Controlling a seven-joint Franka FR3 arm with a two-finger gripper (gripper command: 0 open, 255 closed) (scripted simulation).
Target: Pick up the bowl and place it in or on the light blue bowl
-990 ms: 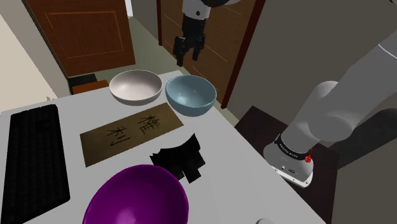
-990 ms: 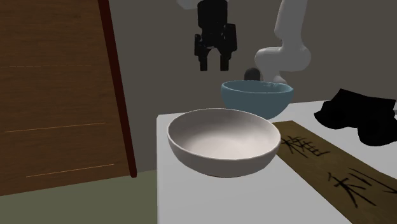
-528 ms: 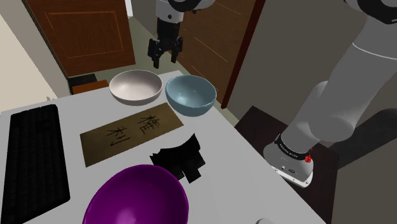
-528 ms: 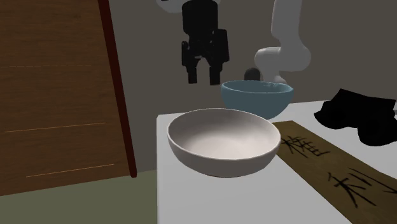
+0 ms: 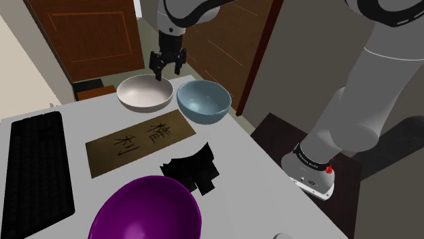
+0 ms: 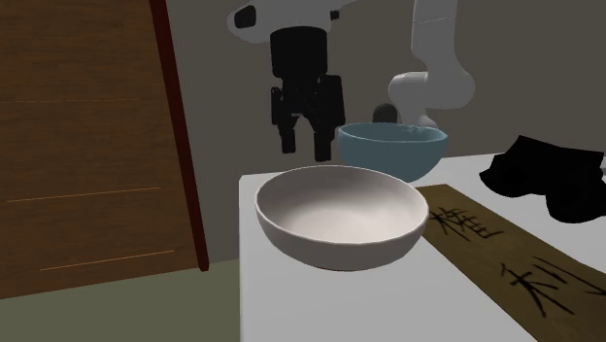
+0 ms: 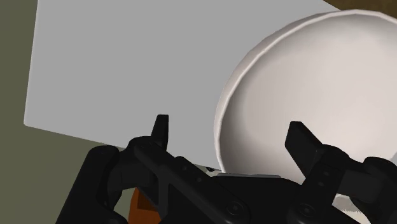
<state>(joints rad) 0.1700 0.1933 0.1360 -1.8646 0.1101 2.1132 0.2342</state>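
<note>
A white bowl (image 5: 144,93) stands near the table's far edge, with a light blue bowl (image 5: 204,102) right beside it on the shoulder view's right. My black gripper (image 5: 167,72) hangs open just above the white bowl's far rim, holding nothing. In the second exterior view the gripper (image 6: 305,149) hovers behind the white bowl (image 6: 340,214), left of the light blue bowl (image 6: 391,148). In the wrist view the white bowl's (image 7: 318,83) rim runs between my two spread fingers (image 7: 161,128), without touching them.
A purple bowl (image 5: 146,210) sits at the near edge, a black keyboard (image 5: 37,170) on the shoulder view's left. A brown mat with characters (image 5: 139,141) and a crumpled black thing (image 5: 191,168) lie mid-table. A wooden door (image 6: 87,146) stands past the table's far edge (image 7: 95,124).
The gripper has swung towards the shoulder view's left and come down, from above the light blue bowl's far side to just over the white bowl's far rim. Its fingers stayed open.
</note>
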